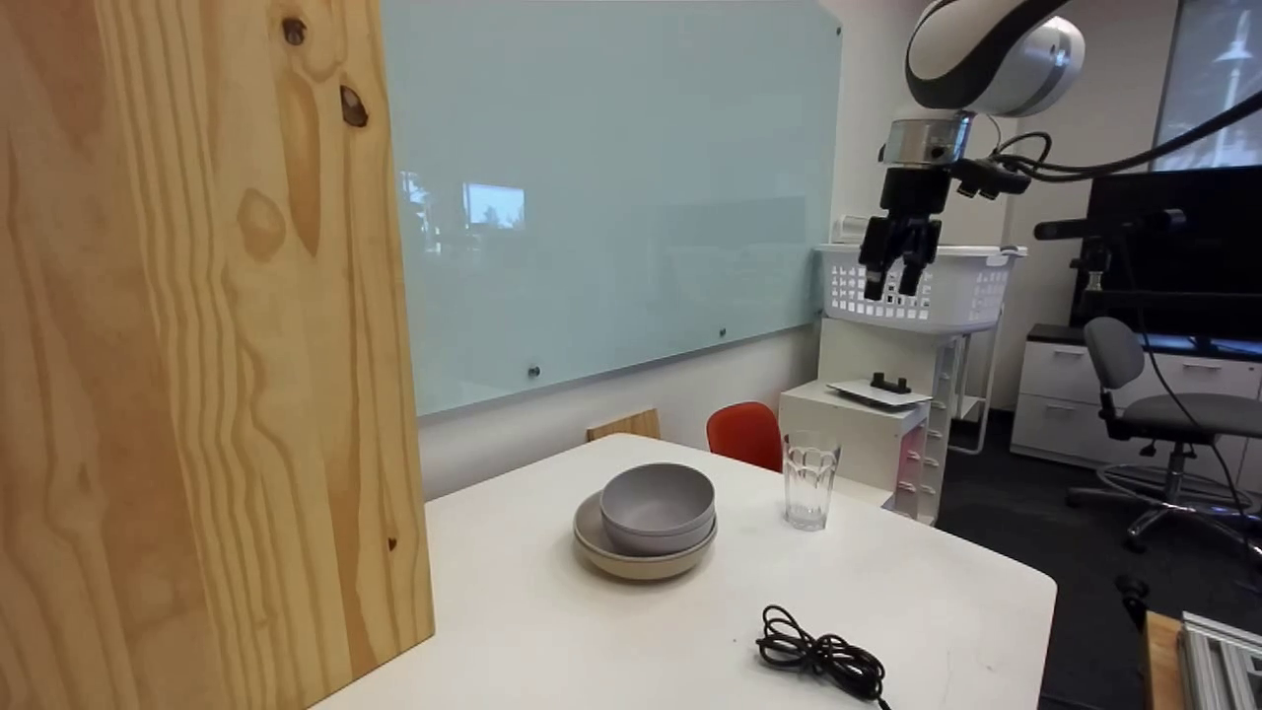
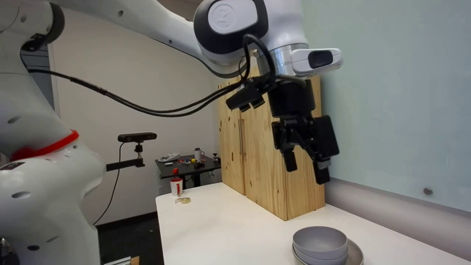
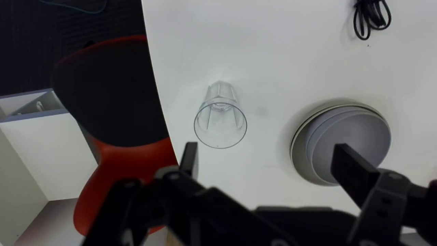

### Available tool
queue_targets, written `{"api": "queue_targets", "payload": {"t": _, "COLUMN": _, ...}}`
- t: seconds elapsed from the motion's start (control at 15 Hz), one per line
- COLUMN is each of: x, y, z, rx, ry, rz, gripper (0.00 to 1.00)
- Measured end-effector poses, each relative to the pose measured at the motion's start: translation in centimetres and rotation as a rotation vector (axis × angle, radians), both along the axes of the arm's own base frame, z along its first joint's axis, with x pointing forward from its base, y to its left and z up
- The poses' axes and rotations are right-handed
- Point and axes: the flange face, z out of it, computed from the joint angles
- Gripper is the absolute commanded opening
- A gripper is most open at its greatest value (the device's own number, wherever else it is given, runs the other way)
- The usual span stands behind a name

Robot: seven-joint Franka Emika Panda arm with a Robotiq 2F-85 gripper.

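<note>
My gripper point(image 1: 890, 293) is open and empty, high above the white table point(image 1: 532, 641); its parted fingers also show in an exterior view point(image 2: 306, 173) and the wrist view point(image 3: 266, 150). A clear glass point(image 1: 808, 483) stands upright near the table's edge; in the wrist view the glass point(image 3: 220, 126) lies just beyond the left finger. Grey bowls point(image 1: 658, 503) sit stacked inside a wider beige bowl point(image 1: 641, 567). In the wrist view the right finger covers part of the grey bowls point(image 3: 362, 136). A coiled black cable point(image 1: 823, 659) lies on the table. The gripper touches nothing.
A tall wooden cabinet point(image 2: 265, 165) stands on the table beside a wall-mounted glass board point(image 1: 611, 197). A red chair point(image 1: 744, 434) is at the table's edge. A white basket point(image 1: 986, 286) stands beyond. A red-and-white mug point(image 2: 176, 187) and a tape roll point(image 2: 183, 200) are at the far end.
</note>
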Motion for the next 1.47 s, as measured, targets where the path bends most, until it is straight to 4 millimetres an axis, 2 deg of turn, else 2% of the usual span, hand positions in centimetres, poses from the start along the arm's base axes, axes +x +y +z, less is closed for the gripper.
{"api": "queue_targets", "payload": {"t": 0.13, "x": 1.6, "y": 0.0, "z": -1.6, "rx": 0.012, "ry": -0.017, "rz": -0.007, "gripper": 1.0}}
{"api": "queue_targets", "payload": {"t": 0.53, "x": 6.9, "y": -0.9, "z": -9.3, "rx": 0.045, "ry": 0.069, "rz": -0.039, "gripper": 1.0}}
{"api": "queue_targets", "payload": {"t": 0.67, "x": 8.0, "y": -1.2, "z": -10.4, "rx": 0.042, "ry": 0.09, "rz": -0.032, "gripper": 1.0}}
{"api": "queue_targets", "payload": {"t": 0.8, "x": 9.1, "y": -0.8, "z": -10.5, "rx": 0.039, "ry": 0.09, "rz": -0.017, "gripper": 1.0}}
{"api": "queue_targets", "payload": {"t": 1.0, "x": 11.6, "y": 1.5, "z": -10.5, "rx": 0.052, "ry": 0.079, "rz": 0.021, "gripper": 1.0}}
{"api": "queue_targets", "payload": {"t": 1.2, "x": 14.0, "y": 5.1, "z": -11.3, "rx": 0.087, "ry": 0.087, "rz": 0.076, "gripper": 1.0}}
{"api": "queue_targets", "payload": {"t": 1.47, "x": 15.7, "y": 8.1, "z": -12.1, "rx": 0.096, "ry": 0.1, "rz": 0.147, "gripper": 1.0}}
